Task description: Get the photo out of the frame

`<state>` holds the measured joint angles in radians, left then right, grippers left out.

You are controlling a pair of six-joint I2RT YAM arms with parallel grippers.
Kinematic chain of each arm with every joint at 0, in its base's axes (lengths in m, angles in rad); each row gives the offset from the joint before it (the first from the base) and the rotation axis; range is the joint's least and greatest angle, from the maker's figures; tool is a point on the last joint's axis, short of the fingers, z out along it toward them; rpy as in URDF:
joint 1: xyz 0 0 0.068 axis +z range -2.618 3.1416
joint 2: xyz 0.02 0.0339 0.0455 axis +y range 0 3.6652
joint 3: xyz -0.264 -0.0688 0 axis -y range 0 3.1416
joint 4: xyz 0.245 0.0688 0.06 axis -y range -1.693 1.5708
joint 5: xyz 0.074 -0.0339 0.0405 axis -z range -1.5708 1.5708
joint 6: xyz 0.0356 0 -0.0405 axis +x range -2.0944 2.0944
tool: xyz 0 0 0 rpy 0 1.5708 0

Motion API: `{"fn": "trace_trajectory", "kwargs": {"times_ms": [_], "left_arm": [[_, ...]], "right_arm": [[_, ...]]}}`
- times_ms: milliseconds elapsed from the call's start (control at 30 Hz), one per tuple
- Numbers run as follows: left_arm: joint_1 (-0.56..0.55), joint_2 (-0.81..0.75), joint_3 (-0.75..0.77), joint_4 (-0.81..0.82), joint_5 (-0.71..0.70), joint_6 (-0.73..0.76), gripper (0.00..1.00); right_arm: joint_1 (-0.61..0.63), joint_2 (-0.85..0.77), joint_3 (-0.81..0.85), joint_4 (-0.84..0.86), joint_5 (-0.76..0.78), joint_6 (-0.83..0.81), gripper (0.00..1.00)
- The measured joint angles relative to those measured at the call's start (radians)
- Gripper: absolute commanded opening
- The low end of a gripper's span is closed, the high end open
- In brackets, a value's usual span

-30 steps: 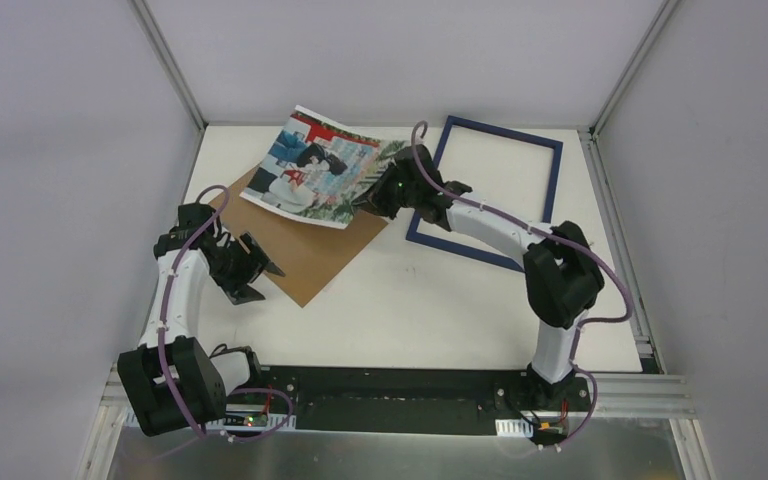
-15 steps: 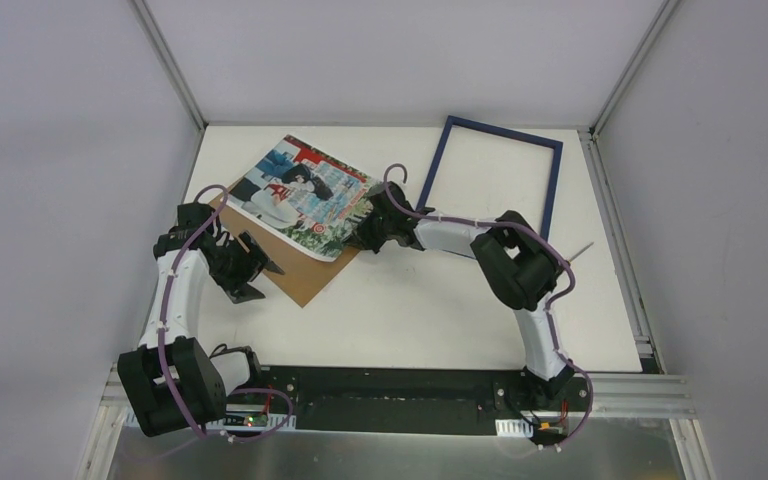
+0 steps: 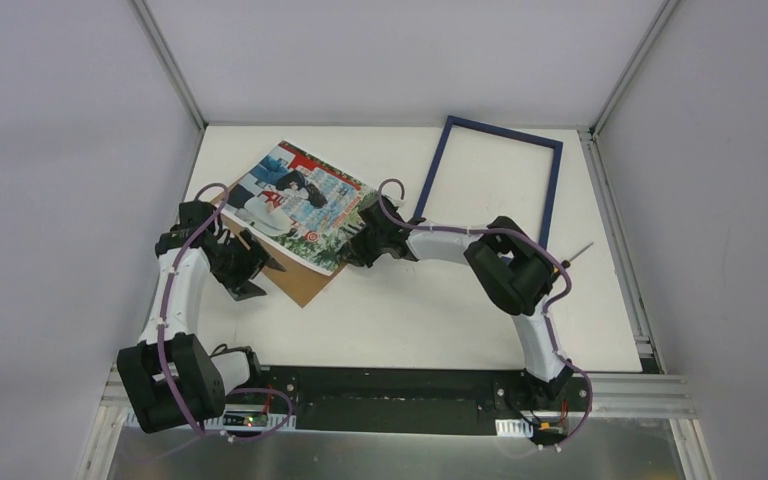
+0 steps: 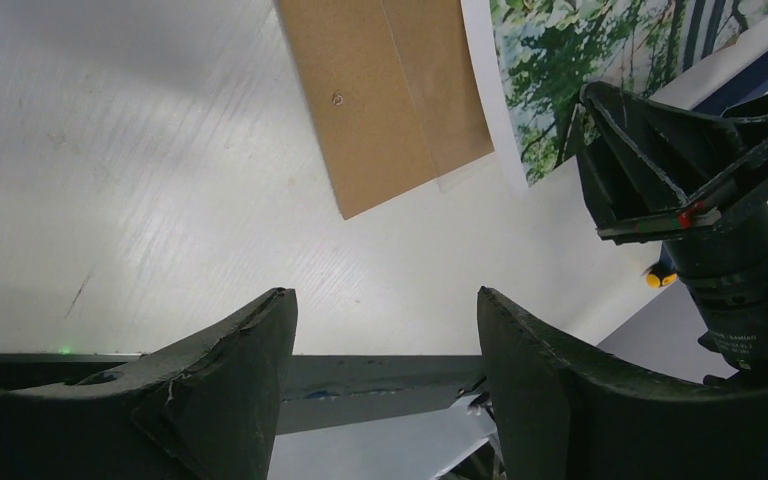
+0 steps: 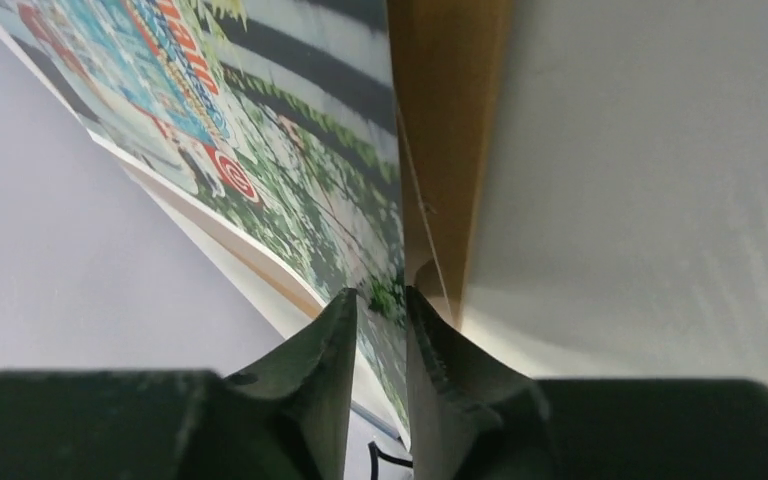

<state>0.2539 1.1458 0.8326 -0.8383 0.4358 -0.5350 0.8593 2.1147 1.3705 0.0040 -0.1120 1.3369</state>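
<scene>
The photo (image 3: 295,202), a colourful collage print, lies tilted over the brown backing board (image 3: 303,283) at the left middle of the table. My right gripper (image 3: 356,246) is opening at the photo's near-right edge. In the right wrist view the print (image 5: 290,150) runs between my nearly closed fingers (image 5: 380,296), with the board (image 5: 450,130) just beside it. The navy frame (image 3: 550,185) lies apart at the back right, showing bare table inside it. My left gripper (image 3: 257,272) is open and holds nothing, over the board's left part. Its view shows the board (image 4: 380,100) and the photo (image 4: 580,60).
White walls with metal corner posts close in the table at the back and sides. A black base rail (image 3: 390,400) runs along the near edge. A small thin rod (image 3: 578,250) lies right of the frame. My right gripper also shows in the left wrist view (image 4: 680,190).
My right gripper has carried the photo down and toward the near side, from raised near the frame to low over the backing board. The right arm has folded in. The left arm has not moved.
</scene>
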Motion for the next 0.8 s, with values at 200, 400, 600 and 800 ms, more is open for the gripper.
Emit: {"fn": "trace_trajectory", "kwargs": {"times_ms": [200, 400, 600, 800], "left_arm": [[-0.026, 0.0, -0.001, 0.028, 0.002, -0.023, 0.69], [-0.114, -0.007, -0.026, 0.094, 0.001, -0.094, 0.7], [-0.219, -0.043, -0.029, 0.154, 0.0, -0.161, 0.7], [-0.316, -0.113, -0.017, 0.217, -0.004, -0.207, 0.7]], "right_arm": [[0.022, -0.021, 0.0, -0.009, -0.02, -0.068, 0.68], [0.04, -0.091, -0.001, -0.196, -0.092, -0.286, 0.91], [0.043, -0.366, -0.183, -0.385, -0.055, -0.56, 0.99], [0.017, -0.832, -0.377, -0.559, 0.112, -0.687, 0.99]]}}
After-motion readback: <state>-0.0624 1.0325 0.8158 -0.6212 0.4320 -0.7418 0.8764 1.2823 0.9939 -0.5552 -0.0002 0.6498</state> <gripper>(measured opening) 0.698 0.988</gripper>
